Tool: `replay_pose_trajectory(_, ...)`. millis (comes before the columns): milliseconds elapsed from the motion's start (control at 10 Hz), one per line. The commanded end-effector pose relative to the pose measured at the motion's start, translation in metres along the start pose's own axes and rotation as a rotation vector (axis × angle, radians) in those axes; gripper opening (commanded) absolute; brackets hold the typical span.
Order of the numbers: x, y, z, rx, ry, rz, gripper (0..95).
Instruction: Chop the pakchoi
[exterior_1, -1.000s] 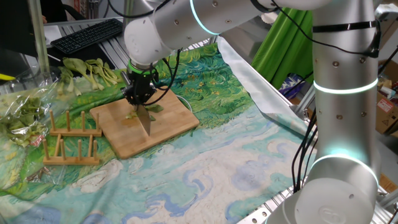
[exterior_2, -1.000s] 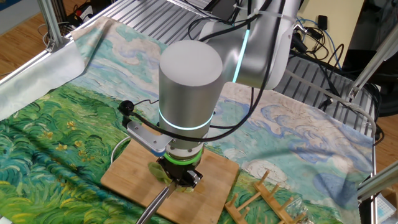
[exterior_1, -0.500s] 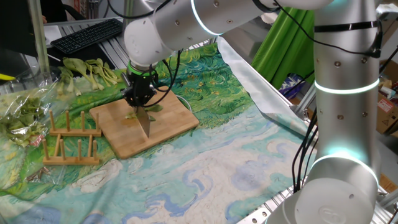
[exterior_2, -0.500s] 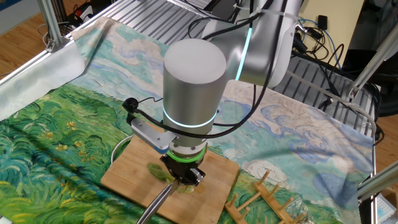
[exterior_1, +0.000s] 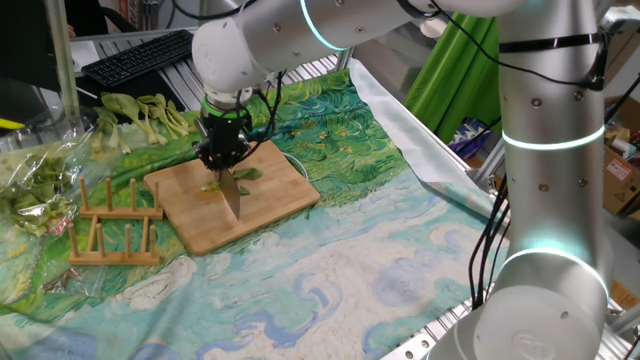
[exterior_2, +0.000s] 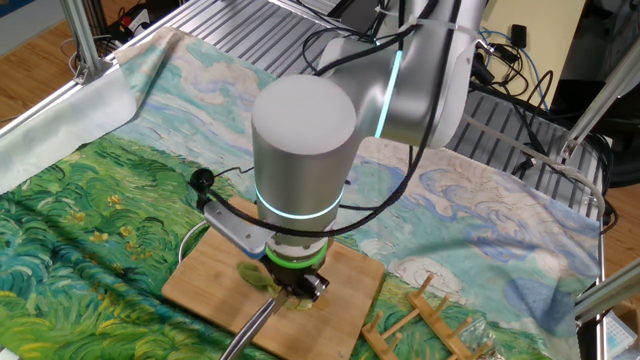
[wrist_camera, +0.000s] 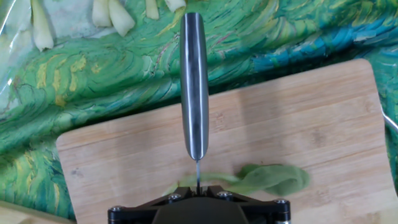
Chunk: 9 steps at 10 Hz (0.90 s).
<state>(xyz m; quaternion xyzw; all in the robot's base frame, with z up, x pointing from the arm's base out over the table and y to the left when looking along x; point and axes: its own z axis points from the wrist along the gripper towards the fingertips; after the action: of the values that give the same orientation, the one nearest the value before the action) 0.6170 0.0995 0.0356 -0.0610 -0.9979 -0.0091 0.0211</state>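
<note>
Our jaws are clenched on the knife (wrist_camera: 194, 87), its blade resting edge-down across the pakchoi (wrist_camera: 261, 179), which lies near the middle of the cutting board (exterior_1: 260, 205) on the bench. We judge the thin leaf could slide or smear under the blade instead of parting, or the board could shift on the loose cloth (exterior_1: 330, 270).

Bright, even lighting; sharp frames, soft shadows.
</note>
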Motion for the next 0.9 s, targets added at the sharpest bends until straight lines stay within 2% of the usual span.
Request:
replay_pose_trajectory(100,0.0033,-0.0001,-0.012,0.002,-0.001,0.008,0.0)
replay_pose_trajectory(500,0.0056,-0.0001,-0.0127,0.001,-0.012,0.003,0.0)
replay_pose_trajectory(900,0.0079,0.0009,-0.0051,-0.005,-0.038,-0.005,0.0)
